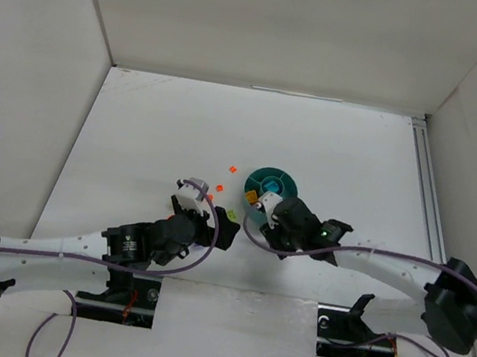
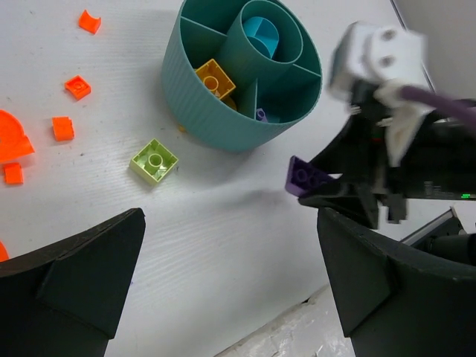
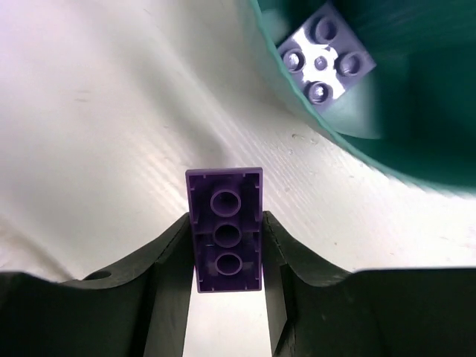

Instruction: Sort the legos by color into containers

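Clamping a purple brick [image 3: 224, 201] in the right gripper [image 3: 225, 249], just beside the teal dish [image 2: 216, 123] near the middle of the table [image 1: 182, 132]. Holding the left gripper [image 2: 230, 260] spread wide, carrying nothing.

Lying sorted:
- a second purple brick [image 3: 325, 61] in one wedge
- a yellow-orange brick [image 2: 214, 79] in another wedge
- a teal piece [image 2: 260, 33] in the centre cup

Lying loose:
- a lime green brick [image 2: 155, 161] beside the dish
- orange pieces [image 2: 77, 87] nearer the left edge

Judging the sort as under halfway.
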You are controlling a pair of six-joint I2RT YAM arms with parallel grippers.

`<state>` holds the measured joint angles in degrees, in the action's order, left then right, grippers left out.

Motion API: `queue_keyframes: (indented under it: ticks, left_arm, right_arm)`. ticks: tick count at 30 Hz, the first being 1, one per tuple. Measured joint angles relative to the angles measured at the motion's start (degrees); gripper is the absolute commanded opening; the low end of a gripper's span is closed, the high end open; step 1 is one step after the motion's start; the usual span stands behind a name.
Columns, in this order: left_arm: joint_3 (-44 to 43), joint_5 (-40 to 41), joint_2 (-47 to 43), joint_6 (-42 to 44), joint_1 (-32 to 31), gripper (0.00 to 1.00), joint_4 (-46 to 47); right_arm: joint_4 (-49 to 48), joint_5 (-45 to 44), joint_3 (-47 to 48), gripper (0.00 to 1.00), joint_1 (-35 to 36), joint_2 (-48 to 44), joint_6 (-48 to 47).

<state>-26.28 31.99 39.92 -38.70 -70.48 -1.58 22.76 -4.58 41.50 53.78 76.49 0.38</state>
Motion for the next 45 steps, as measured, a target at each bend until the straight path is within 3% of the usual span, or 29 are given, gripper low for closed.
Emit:
queue_keyframes:
  ticks: [6, 9, 20, 26, 35, 45]
  left_arm:
    - [0.0, 0.5, -0.4, 0.0, 0.0, 1.00, 0.0]
    - [-0.1, 0.9, -0.8, 0.0, 0.0, 1.00, 0.0]
    - [-2.5, 3.7, -0.8, -3.1, 0.4, 1.00, -3.0]
    - [-3.4, 3.9, 2.3, -4.7, 2.9, 1.00, -4.2]
    - [-4.1, 3.9, 3.2, -5.3, 3.0, 1.00, -4.3]
    - [-4.6, 3.8, 4.0, -5.3, 3.1, 1.00, -4.3]
  right_arm:
    - [1.2, 2.1, 1.0, 0.24, 0.3, -13.3, -3.4]
    - [0.9, 1.3, 3.5, 0.25, 0.2, -15.4, -6.2]
    - [-9.2, 2.0, 7.8, 0.27, -8.2, -6.4, -17.3]
    - [-11.4, 4.3, 8.4, 0.30, -8.8, -1.9, -20.9]
    - [-12.4, 6.4, 8.4, 0.50, -8.8, -1.9, -22.2]
    - [-13.3, 6.6, 8.3, 0.56, -8.8, -1.9, -23.0]
